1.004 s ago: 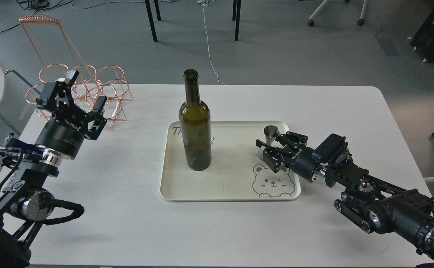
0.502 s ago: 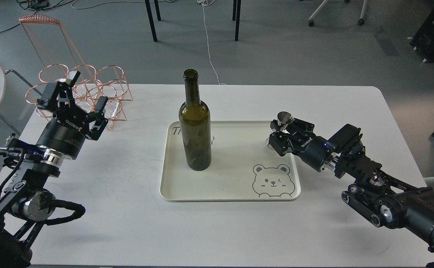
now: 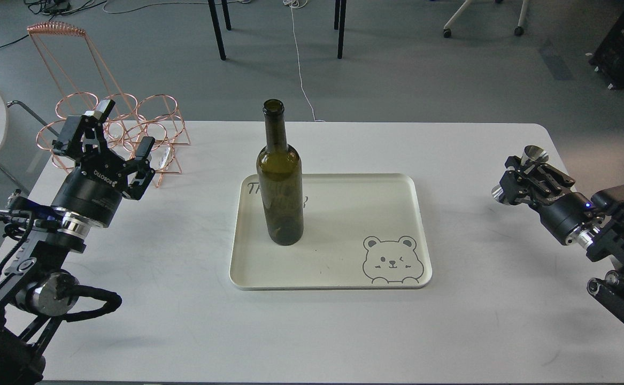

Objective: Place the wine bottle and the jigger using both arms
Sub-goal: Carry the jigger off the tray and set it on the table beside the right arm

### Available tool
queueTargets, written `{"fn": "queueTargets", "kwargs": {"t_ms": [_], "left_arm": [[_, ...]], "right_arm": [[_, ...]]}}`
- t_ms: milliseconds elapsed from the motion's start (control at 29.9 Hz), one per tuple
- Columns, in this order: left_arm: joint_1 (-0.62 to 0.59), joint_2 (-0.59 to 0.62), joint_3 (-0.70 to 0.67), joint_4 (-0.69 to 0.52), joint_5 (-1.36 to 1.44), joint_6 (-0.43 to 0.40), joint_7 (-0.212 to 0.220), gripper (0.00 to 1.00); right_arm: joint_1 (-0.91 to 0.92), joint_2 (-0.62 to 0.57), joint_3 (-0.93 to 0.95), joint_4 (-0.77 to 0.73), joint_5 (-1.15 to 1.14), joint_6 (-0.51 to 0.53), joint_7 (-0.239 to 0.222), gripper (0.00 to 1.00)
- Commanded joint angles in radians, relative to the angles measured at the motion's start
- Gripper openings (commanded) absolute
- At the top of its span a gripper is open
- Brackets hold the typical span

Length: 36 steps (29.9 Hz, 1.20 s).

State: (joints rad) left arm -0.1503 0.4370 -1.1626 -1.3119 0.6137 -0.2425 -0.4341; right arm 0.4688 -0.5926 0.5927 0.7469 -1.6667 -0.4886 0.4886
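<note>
The dark olive-green wine bottle (image 3: 280, 182) stands upright on the left half of a cream tray (image 3: 344, 267) in the middle of the white table. My right gripper (image 3: 523, 179) is shut on the small steel jigger (image 3: 534, 156) and holds it above the table near the right edge, well right of the tray. My left gripper (image 3: 119, 136) is open and empty at the far left, in front of a copper wire rack, far from the bottle.
A copper wire bottle rack (image 3: 114, 125) stands at the table's back left corner, just behind my left gripper. The tray has a bear drawing (image 3: 393, 260) at its front right. Chair and table legs stand on the grey floor beyond.
My right gripper took the jigger off the tray, lifted it and carried it right to the table's right edge. The left arm and the bottle have barely moved.
</note>
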Motion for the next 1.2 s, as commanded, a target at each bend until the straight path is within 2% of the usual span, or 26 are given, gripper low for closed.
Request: {"fn": "queueTargets", "kwargs": {"t_ms": [0, 268, 703, 836, 937, 1171], "left_arm": [[0.000, -0.001, 0.001, 0.000, 0.001, 0.000, 0.000, 0.98], [-0.002, 0.003, 0.001, -0.001, 0.001, 0.000, 0.000, 0.98], [-0.002, 0.003, 0.001, -0.001, 0.001, 0.000, 0.000, 0.98], [-0.002, 0.003, 0.001, -0.001, 0.001, 0.000, 0.000, 0.98], [-0.003, 0.003, 0.001, -0.001, 0.001, 0.000, 0.000, 0.98], [-0.006, 0.003, 0.001, -0.001, 0.001, 0.000, 0.000, 0.98]], "right_arm": [[-0.025, -0.010, -0.001, -0.020, 0.025, 0.000, 0.000, 0.13], [-0.021, 0.011, -0.005, -0.109, 0.051, 0.000, 0.000, 0.15], [-0.012, 0.042, -0.062, -0.113, 0.054, 0.000, 0.000, 0.20], [-0.010, 0.047, -0.062, -0.124, 0.053, 0.000, 0.000, 0.26], [-0.010, 0.057, -0.062, -0.142, 0.054, 0.000, 0.000, 0.37], [-0.010, 0.057, -0.062, -0.144, 0.054, 0.000, 0.000, 0.51]]}}
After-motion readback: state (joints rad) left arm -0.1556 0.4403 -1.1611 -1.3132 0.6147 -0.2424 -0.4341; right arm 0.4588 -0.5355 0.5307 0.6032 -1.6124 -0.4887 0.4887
